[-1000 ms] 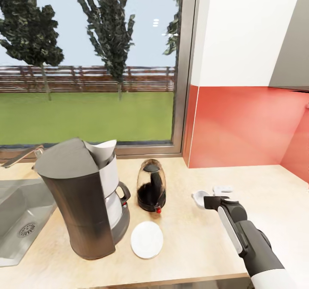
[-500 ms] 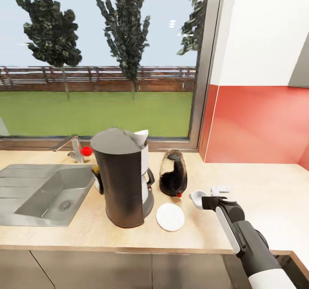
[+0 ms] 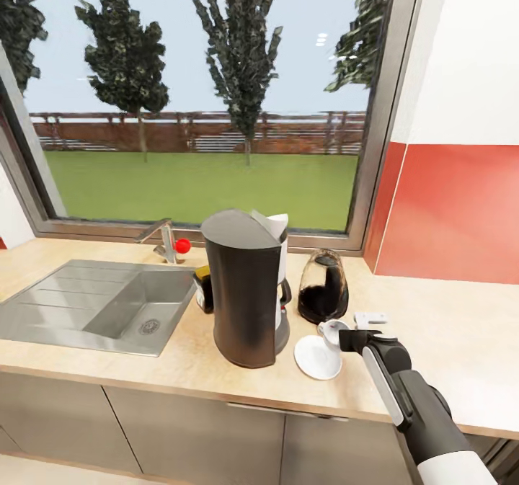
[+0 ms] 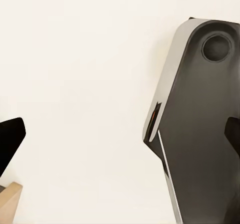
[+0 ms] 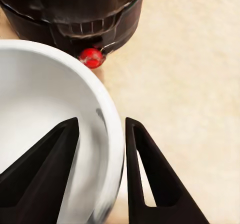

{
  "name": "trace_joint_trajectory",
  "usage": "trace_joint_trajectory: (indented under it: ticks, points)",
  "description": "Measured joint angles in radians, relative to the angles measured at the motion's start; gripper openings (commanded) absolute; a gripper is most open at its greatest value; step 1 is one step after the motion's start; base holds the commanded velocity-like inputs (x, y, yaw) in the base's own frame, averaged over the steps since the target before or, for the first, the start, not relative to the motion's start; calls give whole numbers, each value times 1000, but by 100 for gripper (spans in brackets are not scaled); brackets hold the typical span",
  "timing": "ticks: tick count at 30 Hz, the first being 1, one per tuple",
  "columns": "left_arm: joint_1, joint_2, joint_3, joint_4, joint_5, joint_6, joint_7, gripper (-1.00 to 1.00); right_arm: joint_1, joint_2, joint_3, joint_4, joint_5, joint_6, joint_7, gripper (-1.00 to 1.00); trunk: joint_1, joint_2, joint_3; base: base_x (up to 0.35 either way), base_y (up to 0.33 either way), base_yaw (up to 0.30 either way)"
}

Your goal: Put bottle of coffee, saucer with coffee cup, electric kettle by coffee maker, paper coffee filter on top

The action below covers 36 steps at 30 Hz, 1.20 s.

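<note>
The tall dark grey coffee maker (image 3: 244,294) stands on the wood-grain countertop (image 3: 447,326) with the white paper coffee filter (image 3: 276,225) on its top. The dark glass electric kettle (image 3: 324,297) is just to its right, and its red spot (image 5: 91,57) shows in the right wrist view. The bottle of coffee (image 3: 203,289) peeks out behind the maker's left side. In front of the kettle lies the white saucer (image 3: 314,360). My right gripper (image 3: 340,336) is shut on the rim of the coffee cup (image 3: 331,331) over the saucer's far right edge; cup wall (image 5: 60,134) sits between the fingers (image 5: 145,174). My left gripper (image 4: 120,139) is open.
A steel sink (image 3: 108,308) with a faucet (image 3: 166,240) and red knob lies left of the coffee maker. A large window runs behind the counter and a red backsplash (image 3: 461,211) is at the right. Grey cabinets (image 3: 194,427) sit below.
The camera has pulled back and swung, so the whole scene shifted right and shrank. The held cup has come from right of the kettle to over the saucer's edge.
</note>
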Motion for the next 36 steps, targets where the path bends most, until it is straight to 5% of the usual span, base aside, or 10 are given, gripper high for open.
trace_joint_trajectory:
  ticks: [9, 15, 36]
  points:
    - [0, 0, 1, 0, 0, 0, 0, 100, 0, 0, 0, 2, 1, -1, 0, -100, 0, 0, 0, -60, 28, 3]
    - [0, 0, 2, 0, 3, 0, 0, 100, 0, 0, 1, 87, 2, -1, 0, -100, 0, 0, 0, -3, 1, 0]
    - [0, 1, 2, 0, 6, -2, 0, 100, 0, 0, 1, 91, 3, -1, 2, -100, 0, 0, 0, 0, 45, 0]
